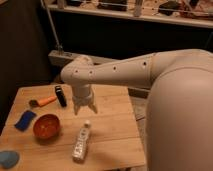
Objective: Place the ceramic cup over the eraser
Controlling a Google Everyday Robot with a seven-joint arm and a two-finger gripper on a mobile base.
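The ceramic cup (8, 159), small, round and light blue, sits at the near left corner of the wooden table (112, 125), partly cut off by the frame edge. The eraser (60, 96), a narrow black block, lies toward the back left of the table. My gripper (85, 108) hangs fingers-down over the middle of the table, just right of the eraser and well away from the cup. It is open with nothing between its fingers.
An orange-red bowl (46, 126) stands between cup and eraser. A flat blue pad (25, 120) and an orange-handled tool (42, 102) lie at the left. A clear plastic bottle (81, 141) lies on its side below the gripper. My white arm (165, 85) fills the right.
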